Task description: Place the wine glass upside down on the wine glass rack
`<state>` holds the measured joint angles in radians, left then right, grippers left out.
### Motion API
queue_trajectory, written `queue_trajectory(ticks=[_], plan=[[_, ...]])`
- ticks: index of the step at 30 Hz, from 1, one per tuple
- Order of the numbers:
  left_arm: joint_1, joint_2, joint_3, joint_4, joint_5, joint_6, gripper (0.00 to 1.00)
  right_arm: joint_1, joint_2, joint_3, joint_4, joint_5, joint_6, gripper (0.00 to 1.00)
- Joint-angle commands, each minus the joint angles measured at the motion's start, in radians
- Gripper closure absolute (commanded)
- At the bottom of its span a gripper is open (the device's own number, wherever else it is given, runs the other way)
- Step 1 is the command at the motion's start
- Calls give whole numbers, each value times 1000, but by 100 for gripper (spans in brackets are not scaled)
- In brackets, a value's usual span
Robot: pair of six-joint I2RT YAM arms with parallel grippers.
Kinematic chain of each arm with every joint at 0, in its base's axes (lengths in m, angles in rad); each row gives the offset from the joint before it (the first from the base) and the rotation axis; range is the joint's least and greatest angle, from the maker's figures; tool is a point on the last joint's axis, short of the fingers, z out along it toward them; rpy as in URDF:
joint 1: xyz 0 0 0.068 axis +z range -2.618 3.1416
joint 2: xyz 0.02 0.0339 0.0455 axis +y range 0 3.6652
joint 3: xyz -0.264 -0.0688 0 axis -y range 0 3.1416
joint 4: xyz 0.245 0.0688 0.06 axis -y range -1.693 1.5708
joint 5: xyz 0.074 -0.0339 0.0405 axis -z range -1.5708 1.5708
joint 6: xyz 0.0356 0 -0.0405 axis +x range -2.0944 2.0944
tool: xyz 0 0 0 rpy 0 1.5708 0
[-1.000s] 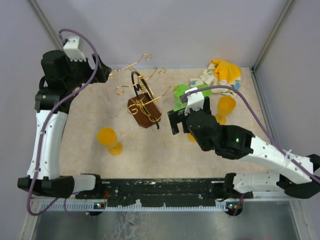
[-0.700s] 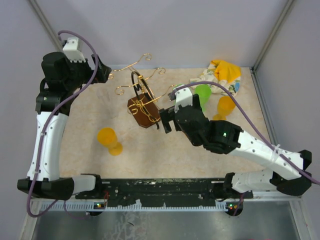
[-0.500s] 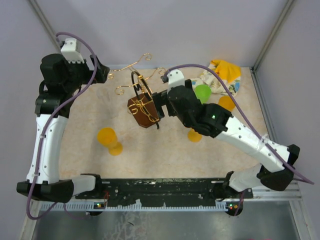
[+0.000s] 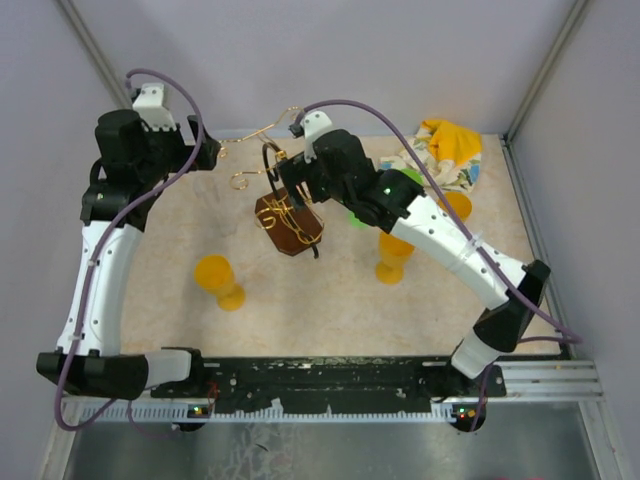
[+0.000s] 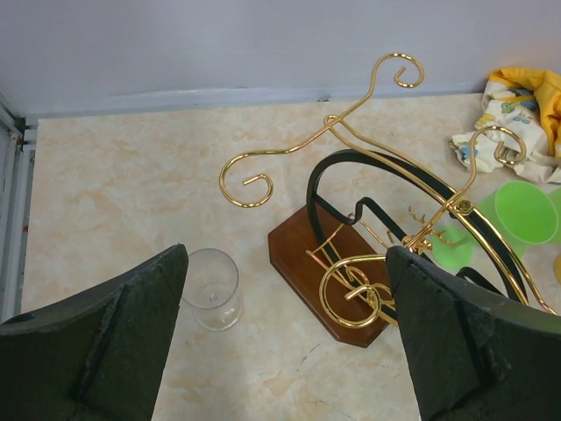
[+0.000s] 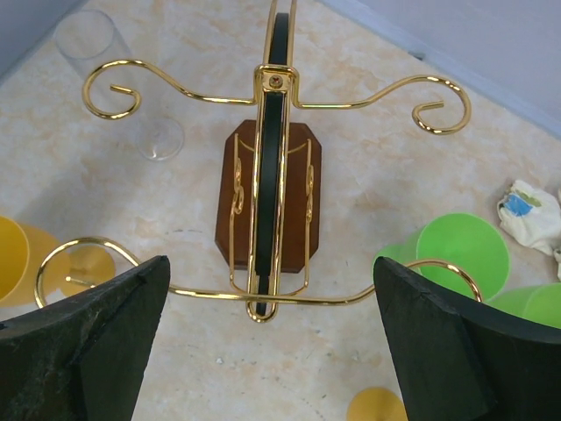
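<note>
The wine glass (image 5: 213, 288) is clear and stands upright on the table left of the rack; it also shows in the right wrist view (image 6: 96, 53). The wine glass rack (image 4: 290, 222) is gold wire with curled arms on a brown wooden base (image 5: 329, 281), seen from above in the right wrist view (image 6: 269, 189). My left gripper (image 4: 205, 150) is open and empty, high at the back left, above the glass and rack (image 5: 285, 254). My right gripper (image 4: 290, 175) is open and empty, hovering directly over the rack (image 6: 270, 263).
Yellow goblets stand at the front left (image 4: 213, 272) and right of the rack (image 4: 395, 250) (image 4: 453, 207). Green goblets (image 4: 405, 180) (image 6: 465, 254) sit right of the rack. A crumpled cloth (image 4: 445, 145) lies at the back right corner. Walls enclose the table.
My right arm swung from the right-middle of the table up and left until its gripper is over the rack. My left gripper barely shifted.
</note>
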<state>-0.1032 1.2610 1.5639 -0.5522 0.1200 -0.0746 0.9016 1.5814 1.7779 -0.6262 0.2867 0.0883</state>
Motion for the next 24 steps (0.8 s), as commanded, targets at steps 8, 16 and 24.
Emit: queue_trajectory(ticks=[8,16,24], plan=[[-4,7,-22,38,-25,24,0,-95,114,58,46,-164,-13,1],[-4,5,-28,35,-33,34,0,-113,184,135,-39,-212,4,1],[-5,2,-34,41,-28,35,0,-113,181,145,-142,-238,41,1]])
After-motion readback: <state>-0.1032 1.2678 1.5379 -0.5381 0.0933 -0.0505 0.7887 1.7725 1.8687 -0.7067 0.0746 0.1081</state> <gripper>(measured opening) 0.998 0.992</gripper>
